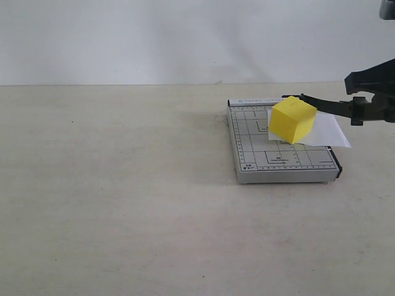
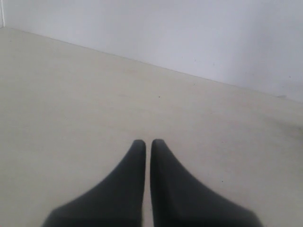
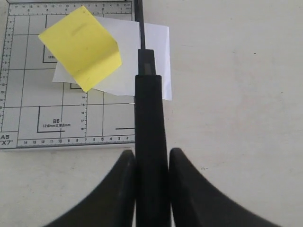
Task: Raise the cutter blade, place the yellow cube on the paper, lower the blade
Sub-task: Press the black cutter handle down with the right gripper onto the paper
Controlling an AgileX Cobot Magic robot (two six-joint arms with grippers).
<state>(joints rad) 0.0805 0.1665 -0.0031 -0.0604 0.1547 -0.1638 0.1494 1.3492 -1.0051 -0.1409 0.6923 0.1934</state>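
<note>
The yellow cube [image 1: 293, 119] sits on the white paper [image 1: 330, 132] laid over the grey gridded cutter board [image 1: 265, 161]. The paper overhangs the board's right edge. The cutter blade [image 1: 324, 105] is raised a little above the board, slanting down to the right. My right gripper [image 1: 360, 112] is shut on its thick black handle [image 3: 151, 142], which fills the gap between both fingers. In the right wrist view the cube [image 3: 80, 47] lies on the paper [image 3: 142, 61] beside the thin blade arm [image 3: 140, 23]. My left gripper [image 2: 147, 142] is shut on nothing over bare table, out of the exterior view.
The beige table [image 1: 111, 203] runs wide to the left and front of the board. A white wall [image 1: 185, 37] stands behind the table's far edge.
</note>
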